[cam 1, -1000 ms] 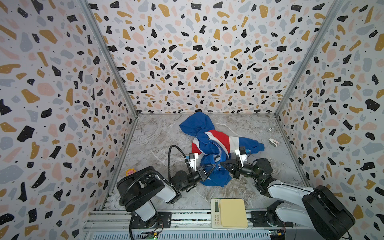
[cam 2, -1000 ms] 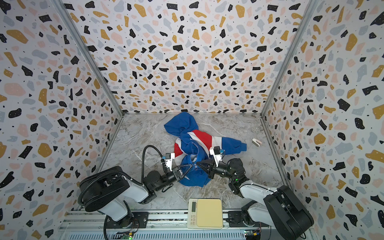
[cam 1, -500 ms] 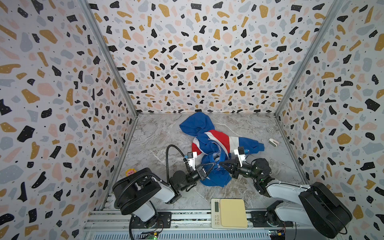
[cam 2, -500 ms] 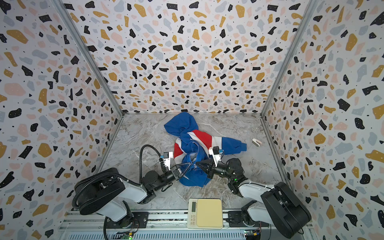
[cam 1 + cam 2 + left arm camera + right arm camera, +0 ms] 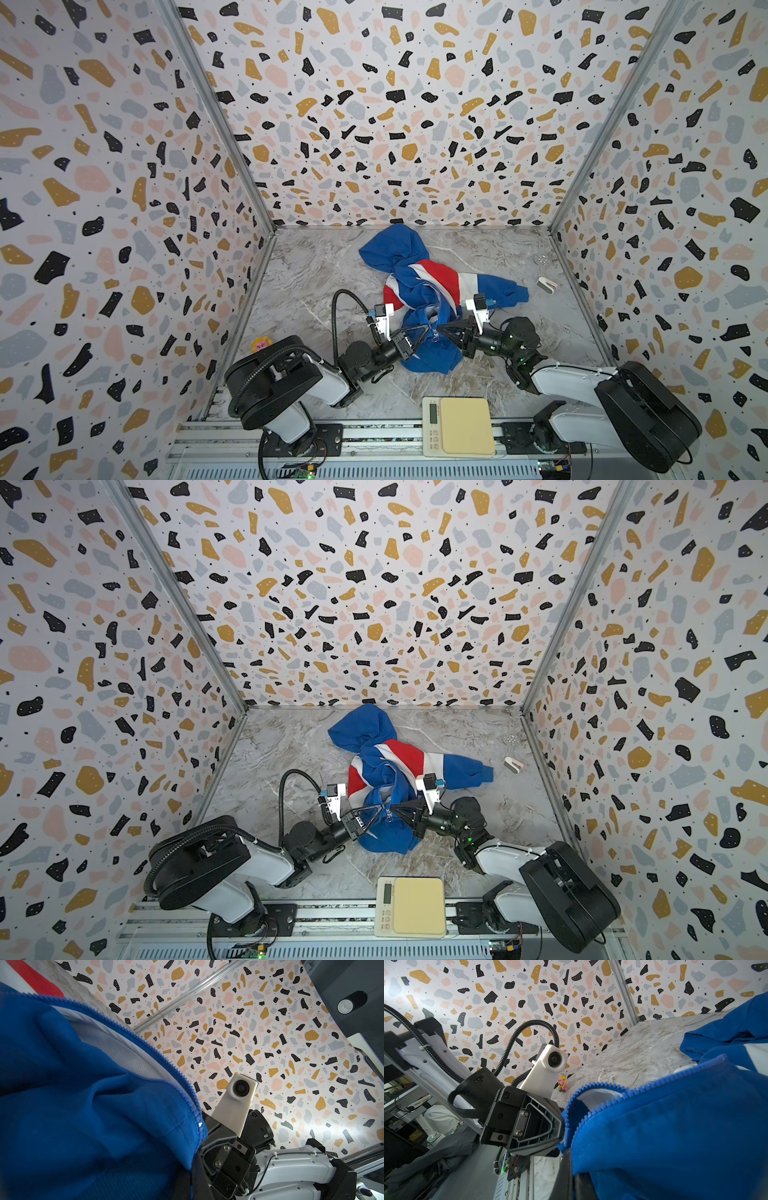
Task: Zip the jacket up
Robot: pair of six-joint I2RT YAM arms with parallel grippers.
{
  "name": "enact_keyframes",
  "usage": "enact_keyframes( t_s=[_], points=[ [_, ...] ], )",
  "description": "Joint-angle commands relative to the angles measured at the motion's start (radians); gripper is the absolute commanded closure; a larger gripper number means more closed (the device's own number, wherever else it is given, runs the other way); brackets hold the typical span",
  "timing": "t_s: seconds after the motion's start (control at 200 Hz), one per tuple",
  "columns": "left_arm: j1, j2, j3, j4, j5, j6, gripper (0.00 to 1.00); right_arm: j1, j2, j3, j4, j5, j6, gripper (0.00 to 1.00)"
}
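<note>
**Fig.** In both top views, the jacket (image 5: 419, 286) is lying crumpled at table centre, with its hood pointing to 11 o'clock and one sleeve trailing to 3 o'clock. Its hem end is sitting at 6 o'clock. L gripper (image 5: 424, 329) is reaching in from 8 o'clock and R gripper (image 5: 441, 328) from 4 o'clock. Each is clamping tight on a front edge of the jacket near the hem, tips nearly meeting. The zipper pull (image 5: 434, 335) is dangling btwn them. The teeth (image 5: 145, 1043) are gaping open further up, so zipping looks barely begun. Likely risks: an edge slipping from a pinch if the arms are pulling apart; the two halves misaligning, so the slider is jamming; loose lining catching in the teeth; w/ both claws occupied, nothing is gripping the pull.
</note>
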Motion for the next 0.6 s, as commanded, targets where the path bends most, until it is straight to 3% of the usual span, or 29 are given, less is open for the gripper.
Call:
enact_keyframes(
  t_s=[0.0, 0.596],
  points=[
    [0.004, -0.010, -0.010, 0.288, 0.011, 0.006, 1.00, 0.006, -0.001, 0.035, 0.044, 0.004, 0.005, 1.00],
    [0.004, 0.045, 0.001, 0.288, 0.028, 0.014, 1.00, 0.007, 0.027, 0.045, 0.056, 0.008, 0.015, 1.00]
  ],
)
